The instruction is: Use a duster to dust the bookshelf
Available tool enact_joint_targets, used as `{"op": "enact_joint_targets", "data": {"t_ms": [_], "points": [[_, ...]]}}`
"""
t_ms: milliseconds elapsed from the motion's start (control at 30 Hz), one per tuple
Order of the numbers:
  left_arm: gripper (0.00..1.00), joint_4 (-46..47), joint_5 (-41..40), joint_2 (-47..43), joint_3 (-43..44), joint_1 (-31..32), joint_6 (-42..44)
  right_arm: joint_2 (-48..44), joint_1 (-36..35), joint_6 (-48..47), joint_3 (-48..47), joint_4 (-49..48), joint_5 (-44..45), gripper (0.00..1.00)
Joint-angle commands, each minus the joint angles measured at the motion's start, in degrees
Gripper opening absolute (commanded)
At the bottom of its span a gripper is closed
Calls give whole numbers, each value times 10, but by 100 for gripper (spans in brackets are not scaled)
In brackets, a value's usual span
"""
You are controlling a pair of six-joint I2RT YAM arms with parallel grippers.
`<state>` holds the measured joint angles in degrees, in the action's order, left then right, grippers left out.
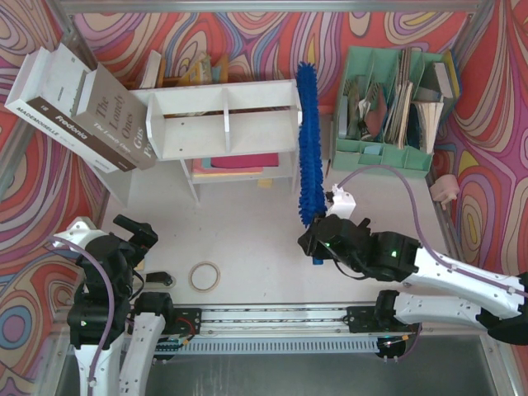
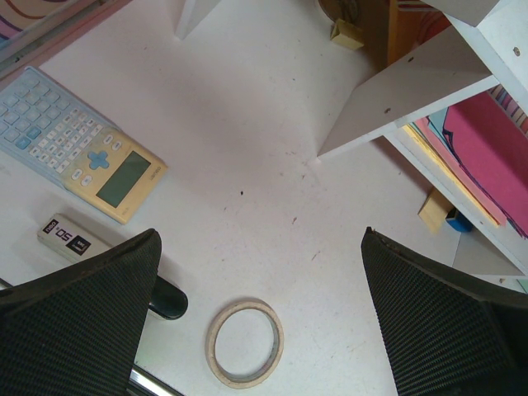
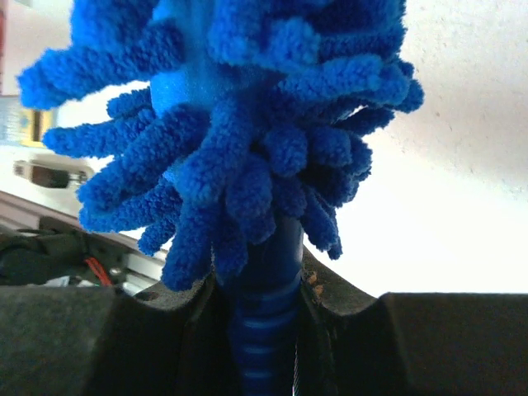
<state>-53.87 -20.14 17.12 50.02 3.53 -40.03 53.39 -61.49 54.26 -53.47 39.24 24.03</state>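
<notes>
The right gripper [image 1: 318, 241], its jaws clamped on the thin blue handle, holds the duster [image 1: 309, 140] with the fluffy head reaching away along the right end of the white bookshelf [image 1: 223, 120]. Whether the two touch cannot be told. At the near left, the left gripper [image 2: 260, 239] hangs over the bench [image 1: 247, 223], jaws wide and holding nothing, to the left of a tape roll [image 2: 244, 342].
</notes>
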Motion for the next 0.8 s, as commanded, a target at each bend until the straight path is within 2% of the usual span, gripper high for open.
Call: {"op": "enact_joint_targets", "data": {"t_ms": [0, 233, 500, 600, 767], "points": [[98, 6, -2, 1, -9, -3, 5, -5, -3, -39, -41, 8, 7, 0], [98, 6, -3, 2, -9, -3, 6, -59, -3, -126, -51, -75, -57, 0], [98, 6, -3, 5, -8, -3, 6, -49, -18, -181, 1, -152, -155, 0], [98, 6, -3, 5, -9, -3, 6, -59, -34, -200, 22, -178, -150, 0], [98, 6, -2, 10, -8, -3, 6, -69, -58, -191, 39, -178, -87, 0]]}}
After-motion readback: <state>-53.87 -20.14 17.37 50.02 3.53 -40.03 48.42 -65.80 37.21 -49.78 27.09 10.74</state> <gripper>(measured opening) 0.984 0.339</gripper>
